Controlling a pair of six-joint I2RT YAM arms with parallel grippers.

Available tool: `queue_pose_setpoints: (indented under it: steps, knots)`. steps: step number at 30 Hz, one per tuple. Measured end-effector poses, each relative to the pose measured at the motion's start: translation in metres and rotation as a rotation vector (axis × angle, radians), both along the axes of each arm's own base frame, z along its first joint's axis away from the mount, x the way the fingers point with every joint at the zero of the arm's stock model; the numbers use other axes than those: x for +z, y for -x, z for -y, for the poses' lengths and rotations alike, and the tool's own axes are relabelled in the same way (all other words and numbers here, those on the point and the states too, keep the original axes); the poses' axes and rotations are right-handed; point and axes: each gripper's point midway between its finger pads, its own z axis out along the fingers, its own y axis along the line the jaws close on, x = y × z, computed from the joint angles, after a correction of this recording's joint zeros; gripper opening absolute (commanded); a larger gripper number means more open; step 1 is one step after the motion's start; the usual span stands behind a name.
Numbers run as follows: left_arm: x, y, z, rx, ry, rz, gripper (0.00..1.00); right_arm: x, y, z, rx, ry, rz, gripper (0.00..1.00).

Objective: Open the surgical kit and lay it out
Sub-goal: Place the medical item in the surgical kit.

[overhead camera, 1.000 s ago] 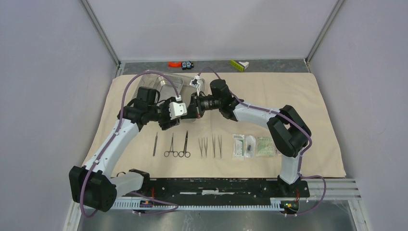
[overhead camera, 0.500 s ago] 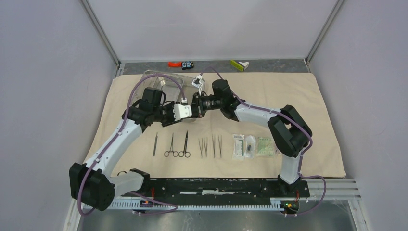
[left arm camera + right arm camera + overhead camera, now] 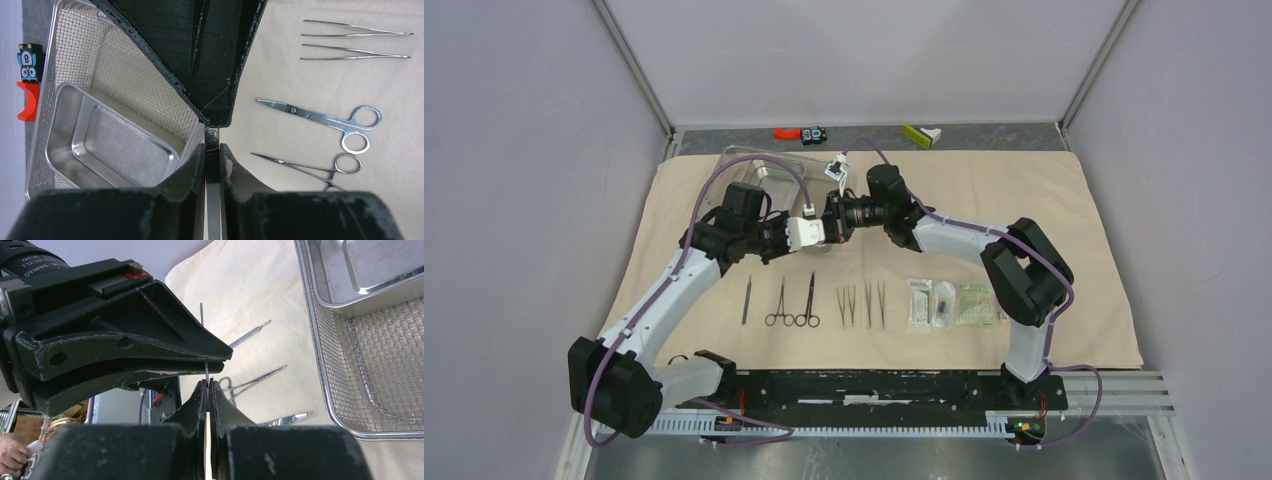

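A flat steel handle stamped 3 (image 3: 212, 136) hangs above the beige cloth (image 3: 984, 190), held from both ends. My left gripper (image 3: 212, 152) is shut on its wide end. My right gripper (image 3: 207, 385) is shut on its thin end, and the two sets of fingertips almost touch (image 3: 826, 230). The mesh steel tray (image 3: 65, 30) with its smaller inner tray (image 3: 110, 145) sits behind the grippers. In a row on the cloth lie scissors (image 3: 320, 117), forceps (image 3: 305, 167), tweezers (image 3: 355, 40) and sealed packets (image 3: 944, 303).
Orange and black pieces (image 3: 799, 133) and a yellow-green and white object (image 3: 920, 134) lie on the grey strip behind the cloth. Walls close in the left, right and back. A slim instrument (image 3: 746, 300) lies at the left end of the row.
My left gripper's jaws have closed onto the steel handle. The right arm has barely shifted.
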Motion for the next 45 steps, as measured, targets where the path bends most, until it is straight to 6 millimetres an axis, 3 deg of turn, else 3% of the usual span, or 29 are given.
queue_pose_setpoints:
  steps: [14,19,24,28,37,43,45]
  knots:
    - [-0.002,0.005,-0.002,0.077,0.033,-0.028,0.04,-0.001,0.001,0.0,-0.007,0.005,-0.023,0.07]
    - [-0.003,0.005,-0.003,0.083,0.03,-0.03,0.02,0.0,0.001,0.0,-0.01,0.002,-0.031,0.26]
    - [-0.011,0.008,-0.01,0.144,0.016,-0.066,0.02,0.005,-0.002,0.003,-0.016,0.0,-0.002,0.52]
    - [-0.018,0.01,-0.019,0.243,0.01,-0.106,0.02,0.012,-0.01,0.013,-0.041,0.009,0.051,0.58]
    - [-0.04,0.029,-0.07,0.568,-0.01,-0.158,0.02,0.03,-0.035,0.049,-0.142,0.019,0.168,0.59]
    - [-0.057,0.033,-0.132,0.869,0.011,-0.246,0.02,0.021,-0.034,0.056,-0.16,0.038,0.161,0.59]
    - [-0.059,0.035,-0.144,0.932,0.019,-0.264,0.02,0.019,-0.033,0.057,-0.16,0.041,0.157,0.59]
